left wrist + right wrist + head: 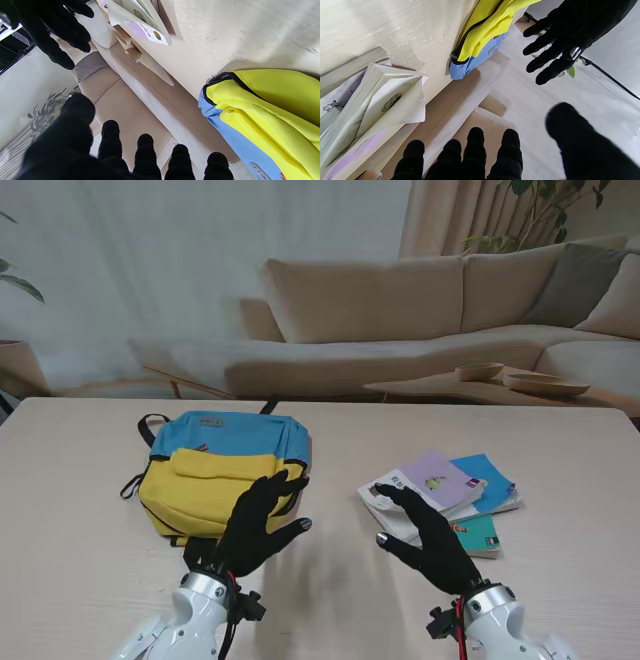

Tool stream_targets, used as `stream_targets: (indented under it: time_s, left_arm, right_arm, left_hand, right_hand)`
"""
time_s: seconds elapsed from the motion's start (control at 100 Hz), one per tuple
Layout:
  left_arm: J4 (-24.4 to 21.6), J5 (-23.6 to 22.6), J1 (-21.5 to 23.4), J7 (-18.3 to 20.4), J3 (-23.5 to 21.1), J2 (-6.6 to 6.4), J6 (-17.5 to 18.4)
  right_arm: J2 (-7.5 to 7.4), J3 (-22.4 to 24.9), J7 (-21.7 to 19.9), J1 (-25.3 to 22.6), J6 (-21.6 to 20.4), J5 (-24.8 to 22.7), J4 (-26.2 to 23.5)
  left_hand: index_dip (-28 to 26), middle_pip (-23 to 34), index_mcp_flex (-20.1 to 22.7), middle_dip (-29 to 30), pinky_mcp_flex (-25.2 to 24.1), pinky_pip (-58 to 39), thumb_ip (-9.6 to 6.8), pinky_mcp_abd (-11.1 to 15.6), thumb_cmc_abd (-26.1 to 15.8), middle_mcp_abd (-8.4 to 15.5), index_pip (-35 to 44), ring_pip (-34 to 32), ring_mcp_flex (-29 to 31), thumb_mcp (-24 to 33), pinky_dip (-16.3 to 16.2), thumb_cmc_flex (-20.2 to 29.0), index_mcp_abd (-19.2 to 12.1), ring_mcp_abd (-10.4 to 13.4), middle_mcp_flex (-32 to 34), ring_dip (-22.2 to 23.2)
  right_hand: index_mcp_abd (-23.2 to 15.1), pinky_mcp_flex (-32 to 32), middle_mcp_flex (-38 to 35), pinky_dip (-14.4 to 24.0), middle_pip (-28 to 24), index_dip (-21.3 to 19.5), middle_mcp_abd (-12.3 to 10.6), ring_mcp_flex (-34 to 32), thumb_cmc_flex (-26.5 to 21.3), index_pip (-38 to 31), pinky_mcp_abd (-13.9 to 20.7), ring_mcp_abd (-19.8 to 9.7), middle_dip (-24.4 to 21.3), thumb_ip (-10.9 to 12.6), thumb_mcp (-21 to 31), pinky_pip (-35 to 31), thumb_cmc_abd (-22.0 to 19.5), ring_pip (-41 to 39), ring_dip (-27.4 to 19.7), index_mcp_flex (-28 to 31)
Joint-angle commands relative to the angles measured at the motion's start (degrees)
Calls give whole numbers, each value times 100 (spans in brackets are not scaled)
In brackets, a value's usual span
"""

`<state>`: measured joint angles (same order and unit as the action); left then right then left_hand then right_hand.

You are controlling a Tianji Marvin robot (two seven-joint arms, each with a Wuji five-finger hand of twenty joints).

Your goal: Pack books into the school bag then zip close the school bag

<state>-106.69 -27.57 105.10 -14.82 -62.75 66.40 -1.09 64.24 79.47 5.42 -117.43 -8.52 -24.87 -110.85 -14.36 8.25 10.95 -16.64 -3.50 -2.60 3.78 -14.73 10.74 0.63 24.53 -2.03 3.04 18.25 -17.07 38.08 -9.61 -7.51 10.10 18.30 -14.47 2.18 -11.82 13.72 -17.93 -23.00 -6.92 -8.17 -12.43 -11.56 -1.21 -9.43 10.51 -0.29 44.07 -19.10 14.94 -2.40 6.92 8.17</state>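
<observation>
A yellow and blue school bag [222, 470] lies flat on the table, left of centre; it also shows in the left wrist view [265, 110] and the right wrist view [482, 32]. A small pile of books [445, 498] lies to its right, with white, lilac and teal covers [370, 105]. My left hand [258, 525] hovers open over the bag's near right corner, fingers spread. My right hand [425, 538] hovers open at the near left edge of the books, holding nothing. Each hand appears in the other's wrist view: the right hand [50, 27], the left hand [557, 42].
The pale wooden table [90, 580] spreads wide around the bag and books. Beyond its far edge stand a beige sofa [420, 310] and a low side table with bowls [520, 380].
</observation>
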Motion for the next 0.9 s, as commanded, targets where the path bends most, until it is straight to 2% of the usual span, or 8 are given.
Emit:
stream_targets:
  time_s: [0.0,0.1,0.14,0.23,0.33,0.4,0.64,0.89]
  left_arm:
    - [-117,-20,88,67,-28,19,-3]
    - [-159,-84,132,50,-62,14,-17]
    - [-167,-96,142,25,-63,19,-24]
    - [-184,-131,170,17,-73,14,-36]
    - [-182,-135,191,-5,-85,18,-25]
    - [-191,-119,206,1,-95,17,-26]
    - [-185,-93,250,-9,-141,23,-70]
    - [-163,-77,254,-26,-159,31,-118]
  right_arm:
    - [41,44,-63,-59,1,-46,-138]
    - [39,117,-92,-24,150,-114,-263]
    - [29,139,-143,42,221,-166,-281]
    - [-18,183,-356,259,379,-363,-270]
    - [-82,157,-581,622,589,-744,-158]
    - [-118,93,-725,909,768,-940,-47]
    - [-167,-374,-957,1962,1425,-1276,612]
    - [-213,-916,-1201,3052,1597,-1356,1746]
  left_hand:
    - [-136,85,-200,-60,-73,7,-173,113,59,-31,112,-42,-144,139,-65,33,-102,75,5,152]
    - [-147,97,-196,-63,-76,4,-173,111,57,-47,132,-37,-145,158,-79,47,-99,70,11,169]
    - [-152,103,-175,-65,-75,2,-174,106,69,-60,141,-40,-143,166,-84,60,-94,61,22,176]
    - [-154,104,-173,-64,-75,-3,-169,101,64,-51,142,-48,-145,169,-97,47,-90,52,25,198]
    - [-151,109,-170,-65,-79,-6,-170,99,74,-70,133,-48,-147,175,-109,59,-88,41,35,212]
    - [-148,102,-177,-61,-80,-7,-167,97,67,-59,124,-48,-148,177,-116,50,-87,41,24,223]
    - [-145,97,-198,-60,-81,-1,-167,100,57,-63,108,-39,-148,173,-129,52,-88,50,24,235]
    - [-146,99,-211,-64,-79,4,-168,108,51,-55,109,-34,-147,167,-136,60,-83,53,23,240]
  right_hand:
    - [-42,98,45,-321,-275,457,-132,99,-308,-663,157,-167,167,315,336,-508,105,-167,-15,-122]
    - [-46,150,41,-468,-631,622,-108,44,-602,-1154,158,-157,324,640,994,-1010,325,-377,29,-81]
    - [-46,183,45,-783,-766,866,-96,28,-681,-1442,159,-147,354,719,1151,-1350,404,-461,68,-87]
    - [-43,164,-50,-838,-871,902,-59,-5,-737,-1649,123,-117,399,777,1324,-1704,508,-661,180,-7]
    - [21,182,-269,-707,-900,895,42,-143,-628,-1832,8,45,421,626,1273,-2333,598,-1030,383,169]
    - [180,-5,-568,-473,-1058,692,252,-421,-510,-2033,-456,402,509,395,1124,-2891,582,-1314,539,491]
    - [549,-231,-1184,-99,-1514,269,581,-846,-435,-2257,-762,617,722,136,1075,-3534,622,-1874,839,1351]
    - [293,-208,-1020,-137,-1364,257,407,-832,-492,-2031,-686,518,670,35,1181,-3363,688,-1707,770,1055]
